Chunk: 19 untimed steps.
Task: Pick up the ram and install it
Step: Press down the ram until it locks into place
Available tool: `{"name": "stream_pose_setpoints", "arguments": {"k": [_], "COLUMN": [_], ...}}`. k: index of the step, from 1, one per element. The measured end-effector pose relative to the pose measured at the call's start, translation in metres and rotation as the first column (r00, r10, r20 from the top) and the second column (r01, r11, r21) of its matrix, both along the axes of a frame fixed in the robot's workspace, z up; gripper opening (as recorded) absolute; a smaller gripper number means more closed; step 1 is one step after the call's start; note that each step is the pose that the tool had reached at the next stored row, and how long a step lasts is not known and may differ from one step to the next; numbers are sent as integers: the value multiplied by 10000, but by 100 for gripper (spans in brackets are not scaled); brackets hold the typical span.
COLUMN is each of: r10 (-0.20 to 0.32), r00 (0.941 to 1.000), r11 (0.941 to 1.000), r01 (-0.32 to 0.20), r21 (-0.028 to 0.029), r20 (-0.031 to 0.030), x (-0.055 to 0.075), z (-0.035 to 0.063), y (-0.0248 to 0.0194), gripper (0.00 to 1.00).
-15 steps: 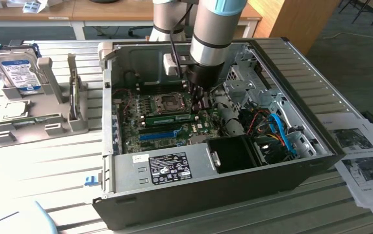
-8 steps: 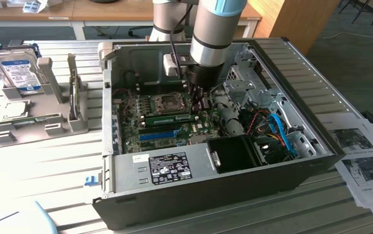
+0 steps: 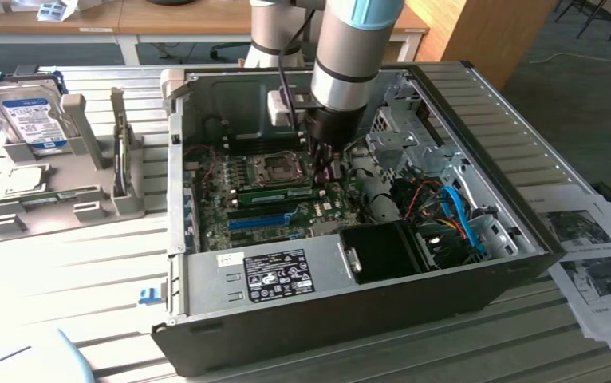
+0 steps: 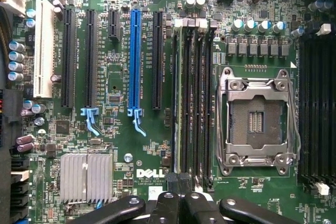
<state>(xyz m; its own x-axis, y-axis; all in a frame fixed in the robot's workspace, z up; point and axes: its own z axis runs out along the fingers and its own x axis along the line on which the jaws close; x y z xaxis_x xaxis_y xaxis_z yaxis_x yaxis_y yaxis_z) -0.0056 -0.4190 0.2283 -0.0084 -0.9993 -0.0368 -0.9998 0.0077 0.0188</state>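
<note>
Exterior view shows the arm reaching down into the open computer case (image 3: 476, 271), with the tool (image 3: 323, 159) low over the motherboard (image 3: 284, 199), close to the processor socket (image 3: 281, 166). The ram (image 3: 276, 192) lies as a long green stick in a slot just in front of that socket, and the tool stands directly at its end on the exterior view's right. In the wrist view the tool (image 4: 178, 199) has its fingers (image 4: 160, 205) pressed together, with nothing pinched between them, and they sit above the end of the memory slots (image 4: 191, 103). A thin green edge of the ram (image 4: 177, 108) is seen standing in the slot nearest the long black expansion slots.

My judgement is that the pick-up is finished and the stick is already placed in its slot. Whether it is fully seated and its end clips are locked I cannot tell. On the surface beside the case a grey holder (image 3: 61, 203) carries a hard drive (image 3: 31, 120).
</note>
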Motion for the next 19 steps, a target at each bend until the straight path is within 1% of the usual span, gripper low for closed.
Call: {"name": "stream_pose_setpoints", "arguments": {"k": [9, 19], "r10": [-1, -1], "r00": [10000, 10000], "r11": [10000, 10000], "r01": [1, 1], "r21": [1, 1], "r20": [0, 0], "x": [0, 0], "z": [-13, -13], "y": [1, 22], "gripper": [10, 10]}}
